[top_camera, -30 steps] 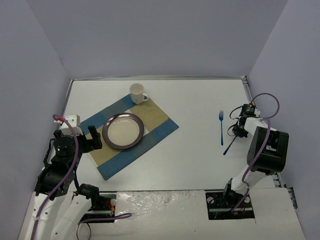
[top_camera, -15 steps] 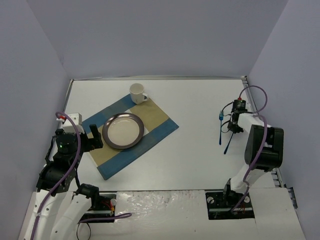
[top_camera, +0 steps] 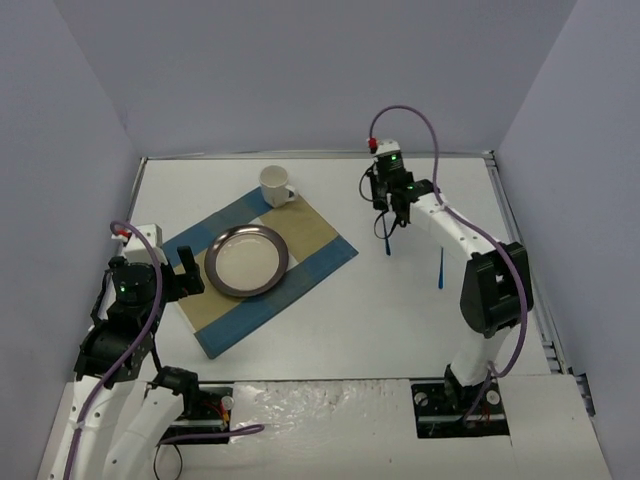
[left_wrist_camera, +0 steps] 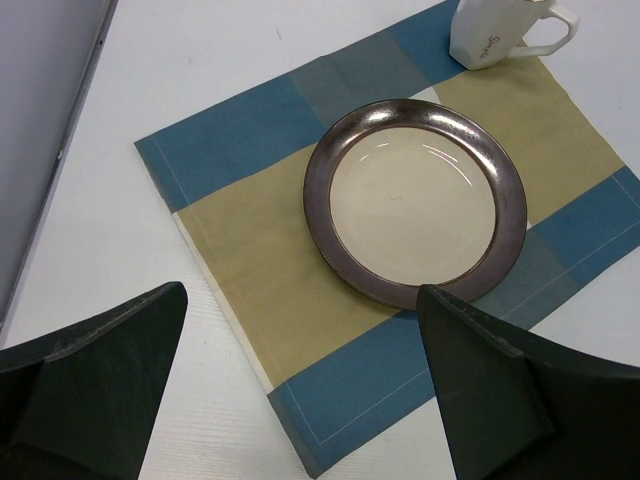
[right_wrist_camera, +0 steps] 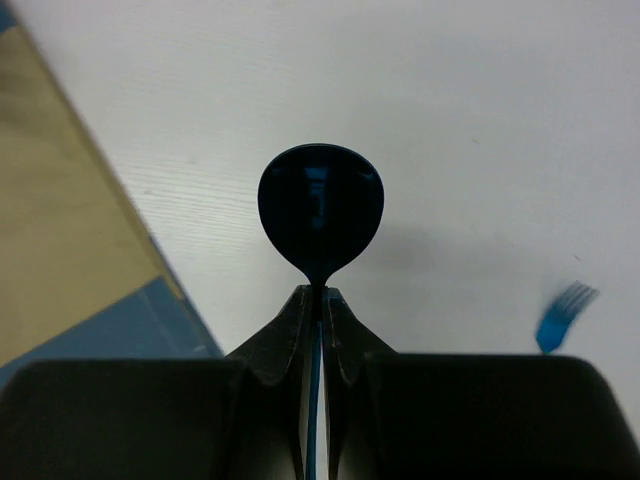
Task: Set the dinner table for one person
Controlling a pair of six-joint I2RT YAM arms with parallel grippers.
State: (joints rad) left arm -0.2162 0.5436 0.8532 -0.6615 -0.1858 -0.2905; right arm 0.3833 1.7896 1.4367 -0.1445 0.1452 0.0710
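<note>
Spoon (right_wrist_camera: pixel 320 210) pickup is done. A second ago it lay beside the fork (top_camera: pixel 440 270) toward the 3 o'clock side of the white surface (top_camera: pixel 400 320). Since then my right tool (top_camera: pixel 389 225) has clenched on its handle and swung it inward. It now hangs roughly level at about 2 o'clock from the plate (top_camera: pixel 246 261), just off the placemat (top_camera: pixel 320 250) corner, and looks clear of the surface. The fork stays behind, further out toward 3 o'clock. My left tool (top_camera: pixel 185 275) has barely shifted; it is released, jaws wide, hovering at 9 o'clock of the plate and holding nothing. The surface spans the whole workspace beneath both arms, with the mug (top_camera: pixel 275 186) at 1 o'clock of the plate on the mat's far edge. I judge the setting part done: plate and mug are placed, the spoon is about to be laid down, and the fork is yet to be fetched.
</note>
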